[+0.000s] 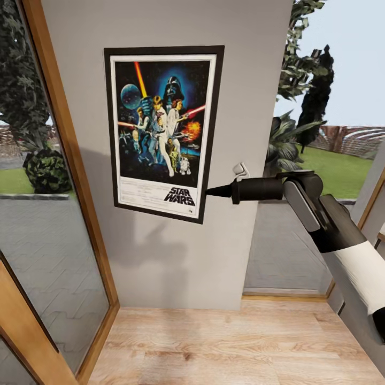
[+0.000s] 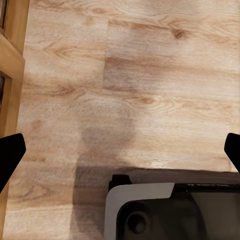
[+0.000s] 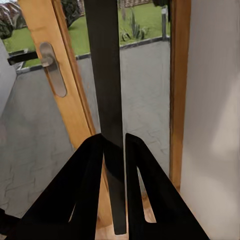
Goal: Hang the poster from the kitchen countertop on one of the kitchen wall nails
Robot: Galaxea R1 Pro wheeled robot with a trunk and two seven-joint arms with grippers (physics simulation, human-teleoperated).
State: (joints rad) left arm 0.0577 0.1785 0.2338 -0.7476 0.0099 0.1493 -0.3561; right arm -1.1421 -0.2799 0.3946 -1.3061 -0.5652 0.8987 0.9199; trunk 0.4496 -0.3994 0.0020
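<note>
A pale grey wall stands between two tall glass panes with warm wooden frames. Below lies a light wood plank floor. Outside are grey paving, green lawn, dark shrubs and a pale sky. A glazed wooden door carries a metal handle.

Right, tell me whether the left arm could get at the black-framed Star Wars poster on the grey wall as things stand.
Probably not without a big move. The left gripper hangs open over the wood plank floor, pointing down. The poster is against the pale grey wall, its lower right edge pinched by the right gripper.
</note>
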